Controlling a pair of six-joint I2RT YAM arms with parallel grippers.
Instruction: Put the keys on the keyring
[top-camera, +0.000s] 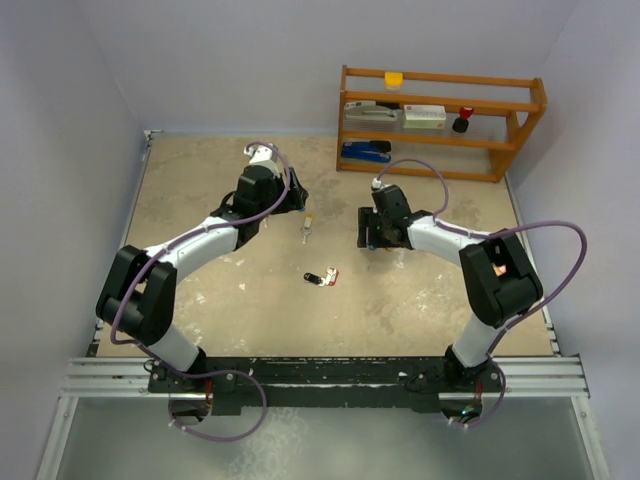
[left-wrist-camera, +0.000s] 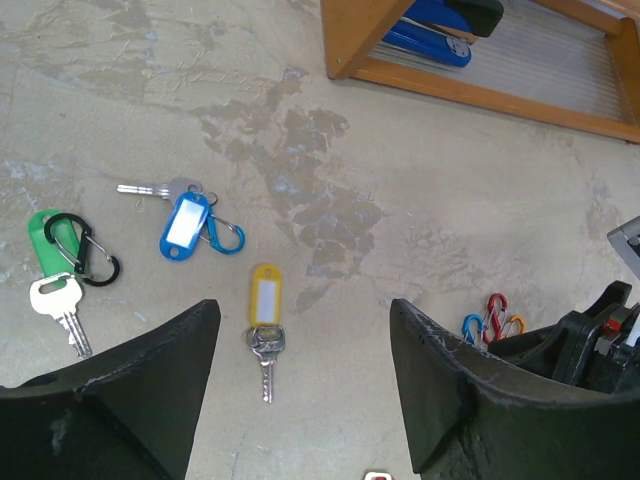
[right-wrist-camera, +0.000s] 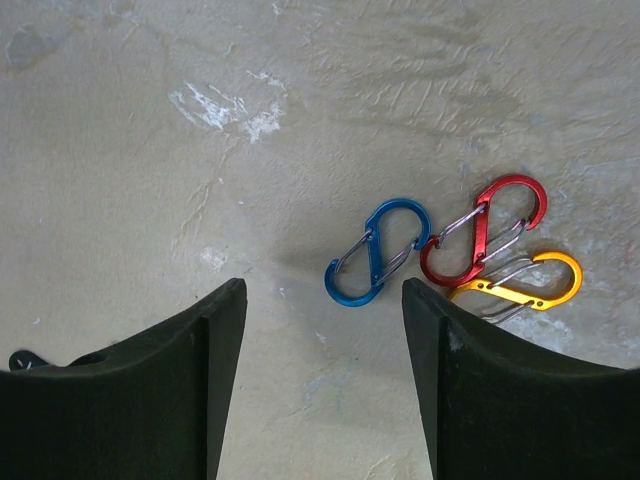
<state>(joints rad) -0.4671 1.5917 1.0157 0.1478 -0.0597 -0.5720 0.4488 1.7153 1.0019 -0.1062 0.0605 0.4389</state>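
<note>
Keys (left-wrist-camera: 262, 330) lie loose under the left hand (left-wrist-camera: 302, 315), spread wide, 1 red-edged tag (left-wrist-camera: 378, 476) cut off — clips under the right hand.

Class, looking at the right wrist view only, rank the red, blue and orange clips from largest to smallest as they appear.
1. Red clip: looks slightly the longest.
2. Blue clip and orange clip: too alike to rank.
All three differ very little in this view.
</note>
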